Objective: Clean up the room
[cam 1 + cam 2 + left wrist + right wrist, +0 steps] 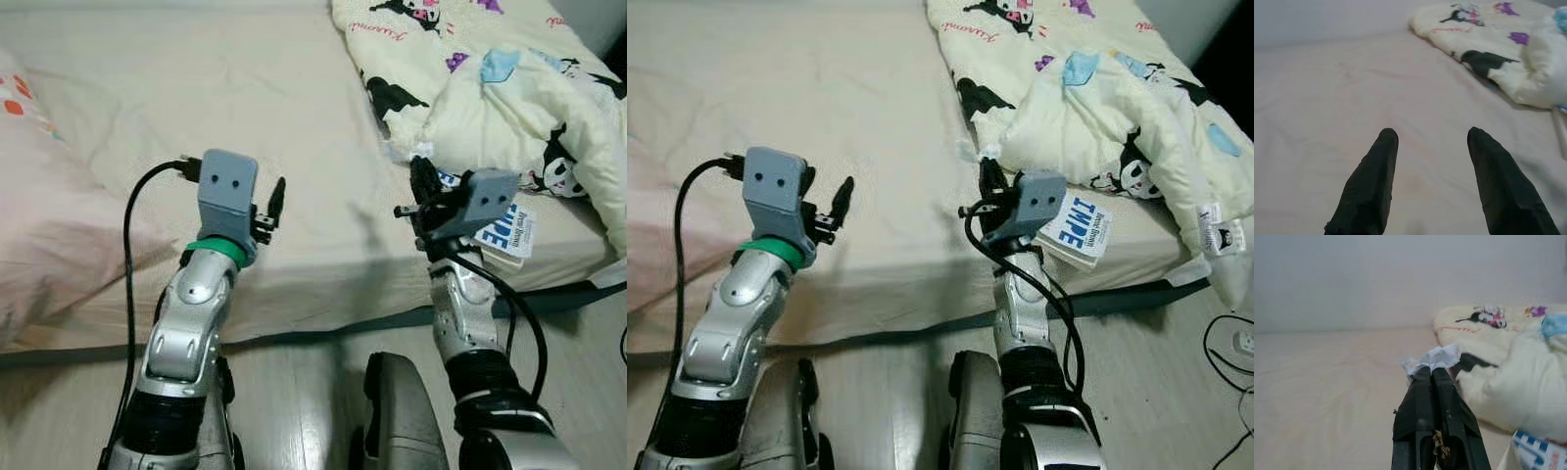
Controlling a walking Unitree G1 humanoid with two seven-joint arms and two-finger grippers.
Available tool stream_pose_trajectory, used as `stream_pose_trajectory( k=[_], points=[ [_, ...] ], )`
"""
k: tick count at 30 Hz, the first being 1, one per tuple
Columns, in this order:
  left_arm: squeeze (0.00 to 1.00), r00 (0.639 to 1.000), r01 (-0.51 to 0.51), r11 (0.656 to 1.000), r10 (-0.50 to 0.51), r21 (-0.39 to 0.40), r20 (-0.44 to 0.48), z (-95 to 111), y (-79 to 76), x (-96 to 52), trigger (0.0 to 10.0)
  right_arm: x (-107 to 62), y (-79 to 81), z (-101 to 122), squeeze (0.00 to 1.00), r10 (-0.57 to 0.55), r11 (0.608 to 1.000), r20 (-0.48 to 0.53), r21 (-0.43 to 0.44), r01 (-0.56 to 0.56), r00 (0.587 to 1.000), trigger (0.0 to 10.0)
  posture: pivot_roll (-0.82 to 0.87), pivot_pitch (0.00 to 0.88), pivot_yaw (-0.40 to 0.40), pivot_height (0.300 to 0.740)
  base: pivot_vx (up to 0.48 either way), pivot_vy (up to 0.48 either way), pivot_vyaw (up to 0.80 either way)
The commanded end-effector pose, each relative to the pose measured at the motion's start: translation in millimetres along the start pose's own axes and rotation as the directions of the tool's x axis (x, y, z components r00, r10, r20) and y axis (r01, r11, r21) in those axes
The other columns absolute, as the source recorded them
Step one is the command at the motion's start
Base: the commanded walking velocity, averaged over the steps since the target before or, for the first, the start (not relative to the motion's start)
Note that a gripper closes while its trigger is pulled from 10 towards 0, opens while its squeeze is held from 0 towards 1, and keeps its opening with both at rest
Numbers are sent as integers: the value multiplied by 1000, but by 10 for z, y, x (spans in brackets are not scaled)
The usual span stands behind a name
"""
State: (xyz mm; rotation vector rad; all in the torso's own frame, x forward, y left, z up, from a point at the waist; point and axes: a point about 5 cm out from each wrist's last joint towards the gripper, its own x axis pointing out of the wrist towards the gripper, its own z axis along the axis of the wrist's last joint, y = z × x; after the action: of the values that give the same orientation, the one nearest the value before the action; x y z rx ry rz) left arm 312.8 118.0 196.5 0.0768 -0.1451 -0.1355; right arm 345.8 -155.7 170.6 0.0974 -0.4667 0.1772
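— Right end effector point(1432, 374): how is it held?
— It is raised over the bed's point(294, 117) near edge, fingers pinched on a crumpled white tissue point(1435, 357) at their tips.

— And the left end effector point(1432, 139)?
— It is lifted above bare sheet, fingers spread, nothing between them.

— What is seen beyond?
— A printed booklet point(1078, 227) beside the right wrist, then a cartoon-patterned quilt point(509, 98); the tissue is seen clearly from the right wrist.

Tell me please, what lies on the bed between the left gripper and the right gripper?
Only bare cream bedsheet, seen in the left eye view. The left gripper is open; the right gripper pinches a crumpled white tissue.
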Motion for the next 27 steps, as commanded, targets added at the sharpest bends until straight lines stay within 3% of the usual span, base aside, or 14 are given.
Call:
stream_pose_trajectory(
  k=[1, 27],
  points=[
    [0, 1000, -9, 1000, 9, -5, 2, -34, 7, 19, 10000, -11, -22, 31, 0, 3, 1000, 5, -24, -3, 1000, 10000, -7, 0, -4, 580, 0, 0, 0],
    [0, 999, 9, 999, -7, -33, 52, -126, -93, 160, 10000, 37, -72, 67, 0, 14, 998, -51, -60, -17, 999, 10000, -10, 0, -34, 678, 0, 0, 0]
  ],
)
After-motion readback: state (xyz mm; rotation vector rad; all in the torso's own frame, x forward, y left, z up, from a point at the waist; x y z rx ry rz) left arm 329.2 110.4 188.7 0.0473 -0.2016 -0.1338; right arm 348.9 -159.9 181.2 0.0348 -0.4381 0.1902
